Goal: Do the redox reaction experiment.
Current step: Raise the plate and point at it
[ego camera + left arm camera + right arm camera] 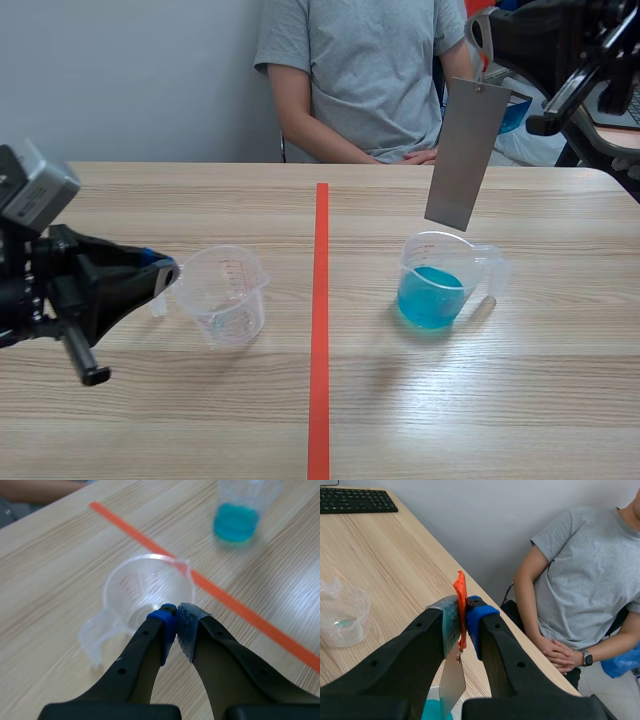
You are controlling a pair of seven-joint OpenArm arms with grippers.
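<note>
A pale wood-grain desk (150,200) runs back to a plain grey wall, where a person in a grey T-shirt (370,80) sits with hands folded at the far edge. An orange-red tape line (320,330) divides the desk from near to far.

Left of the line stands an empty clear plastic measuring cup (225,295). The left gripper (176,625) is in the air at its left side, with its pads shut and clear of the rim. It appears to be holding nothing and moving.

Right of the line, at about the same depth, stands a second clear plastic cup holding blue liquid (440,285). The right gripper (462,615) is raised high over the far right. Its pads are clamped on a small orange tag (460,592), from which a flat grey metal strip (467,155) hangs slightly tilted. The strip's lower edge is just above the mouth of the blue cup and is not in the liquid.

The step in hand looks like bringing the strip over the solution. The next move probably calls for a straight, slow descent, so the strip's lower end passes inside the rim and into the blue liquid without knocking the light cup. The strip hangs loosely and may swing.
</note>
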